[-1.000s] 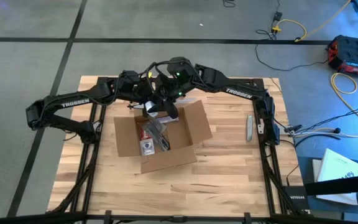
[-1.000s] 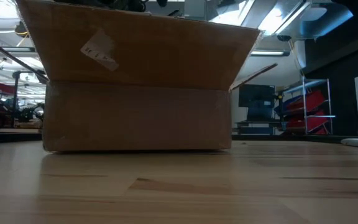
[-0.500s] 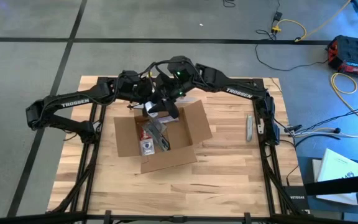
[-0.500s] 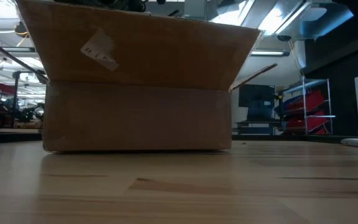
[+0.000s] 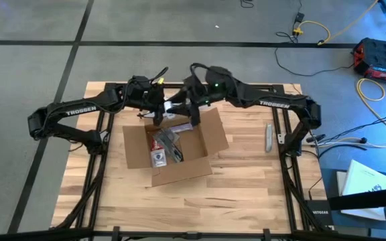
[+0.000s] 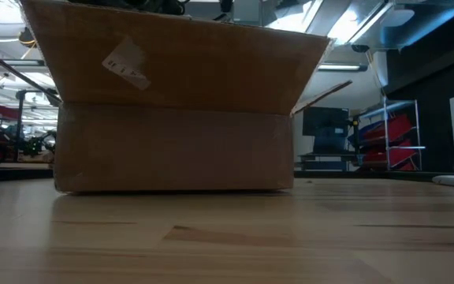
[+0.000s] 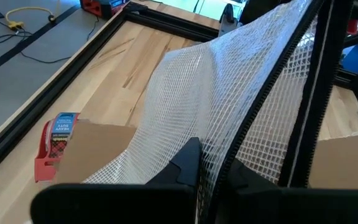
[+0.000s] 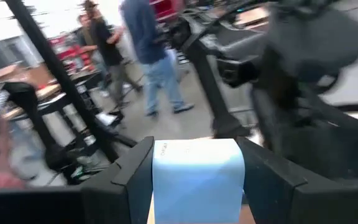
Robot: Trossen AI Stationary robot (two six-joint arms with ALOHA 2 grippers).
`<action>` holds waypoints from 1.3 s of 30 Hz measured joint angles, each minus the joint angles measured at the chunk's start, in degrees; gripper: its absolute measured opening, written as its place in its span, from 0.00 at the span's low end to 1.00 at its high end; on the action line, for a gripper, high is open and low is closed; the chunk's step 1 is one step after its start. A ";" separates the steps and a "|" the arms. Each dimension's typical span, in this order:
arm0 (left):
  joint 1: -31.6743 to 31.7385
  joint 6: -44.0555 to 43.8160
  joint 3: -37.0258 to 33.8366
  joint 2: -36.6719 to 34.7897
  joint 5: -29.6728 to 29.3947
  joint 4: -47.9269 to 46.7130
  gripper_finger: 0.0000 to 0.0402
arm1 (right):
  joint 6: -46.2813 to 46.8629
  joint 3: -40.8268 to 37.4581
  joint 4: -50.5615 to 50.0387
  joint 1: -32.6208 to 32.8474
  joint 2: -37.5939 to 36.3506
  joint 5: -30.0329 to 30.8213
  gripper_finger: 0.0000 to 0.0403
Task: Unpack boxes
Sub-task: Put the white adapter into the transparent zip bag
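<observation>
The open brown cardboard box (image 5: 134, 146) rests on its base at mid-table, flaps spread; in the low view its near wall (image 6: 172, 150) takes up the left and middle of the picture. Small packs (image 5: 158, 156) lie inside it. Over the box's far-left corner, my left gripper (image 5: 159, 118) is shut on a white mesh pouch with a black zipper (image 7: 229, 93). Just right of it, above the box's far side, my right gripper (image 5: 179, 109) is shut on a pale blue and white pack (image 8: 194, 180). My left gripper pinches the mesh pouch between its two fingers beside the black zipper (image 7: 225, 158). The mesh spreads away from the fingertips, lifted off the table; its far end runs out of the picture. My right gripper pinches the pale blue pack by its two opposite sides (image 8: 157, 180) between its two fingers (image 8: 132, 174). The fingers point about level. The pack is lifted clear of the box.
A red-and-blue tape dispenser (image 7: 55, 144) stands on the table beside the box's flap. A grey utility knife (image 5: 269, 136) lies toward the right edge. Bare wood lies along the near side (image 5: 200, 201). People stand in the room beyond (image 8: 148, 56).
My right gripper has moved a little toward the table's far edge and tipped further up to about level, carrying the pale pack with it; its arm has stretched out to the right. The box has stayed put.
</observation>
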 joint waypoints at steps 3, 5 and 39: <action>-0.02 -0.01 -0.02 0.00 0.00 -0.06 0.00 | -0.24 -1.51 -1.45 1.05 0.85 3.29 0.45; 0.00 -0.20 -0.02 0.00 0.00 -0.04 0.00 | -1.69 -1.98 -1.67 1.56 1.16 6.79 0.46; -0.04 -4.52 -0.02 -0.20 0.04 3.51 0.00 | -7.96 -1.58 -7.19 1.49 1.57 24.03 0.45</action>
